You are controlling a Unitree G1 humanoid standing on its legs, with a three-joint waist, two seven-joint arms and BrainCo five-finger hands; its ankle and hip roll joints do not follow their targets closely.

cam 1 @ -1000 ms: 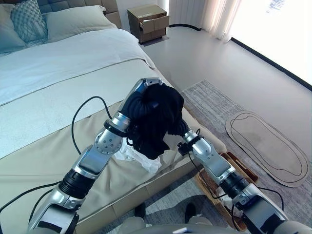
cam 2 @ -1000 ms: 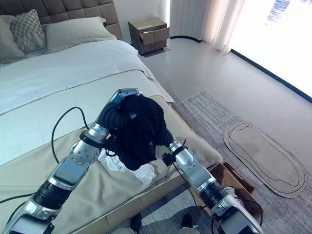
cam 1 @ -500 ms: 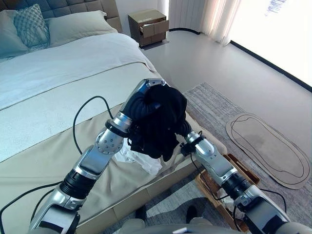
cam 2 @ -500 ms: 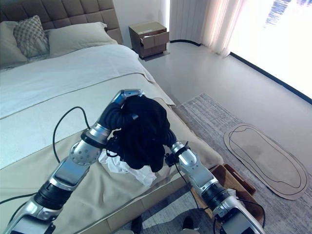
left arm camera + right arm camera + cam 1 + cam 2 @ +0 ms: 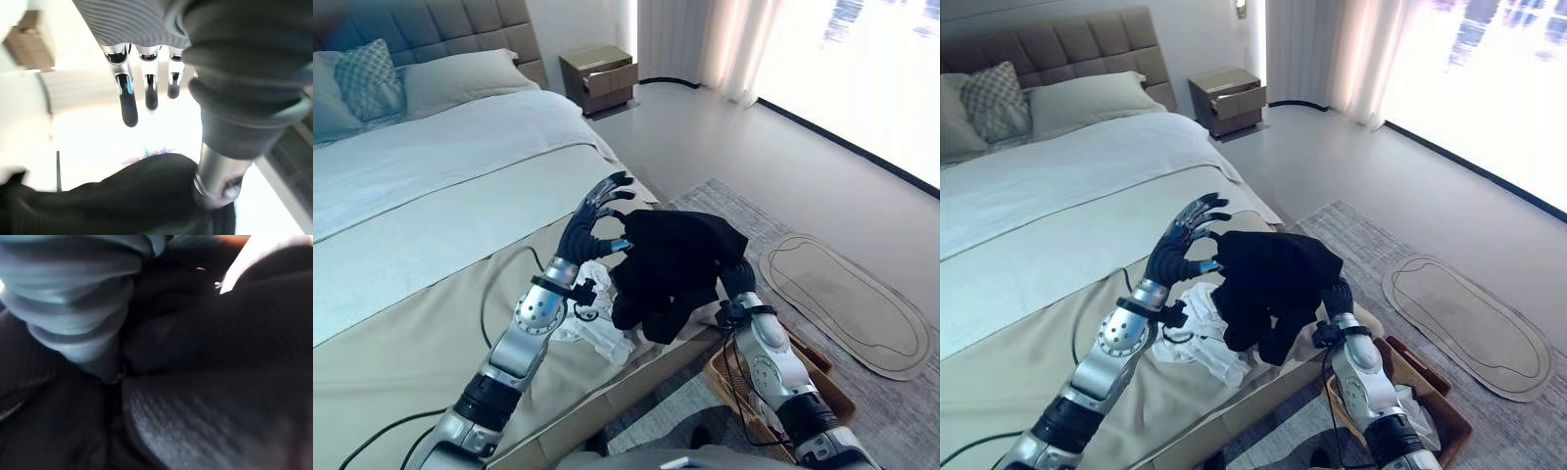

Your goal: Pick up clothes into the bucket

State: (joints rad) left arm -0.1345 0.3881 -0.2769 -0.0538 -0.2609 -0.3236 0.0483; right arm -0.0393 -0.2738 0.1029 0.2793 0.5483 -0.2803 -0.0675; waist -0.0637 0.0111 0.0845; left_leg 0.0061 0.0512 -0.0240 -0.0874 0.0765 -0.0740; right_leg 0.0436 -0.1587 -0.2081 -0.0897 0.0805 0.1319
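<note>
Fingers (image 5: 607, 191) spread beside one black garment (image 5: 671, 264).

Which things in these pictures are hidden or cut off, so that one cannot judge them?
- Right hand: its fingers are buried in the black garment in both eye views, and cloth covers the right wrist view; the grip cannot be read.
- Basket: the right arm and the lower picture edge cut it off; its contents are mostly hidden.
- White cloth on the bed: partly hidden under the garment and the left hand, whose fingers are spread.
</note>
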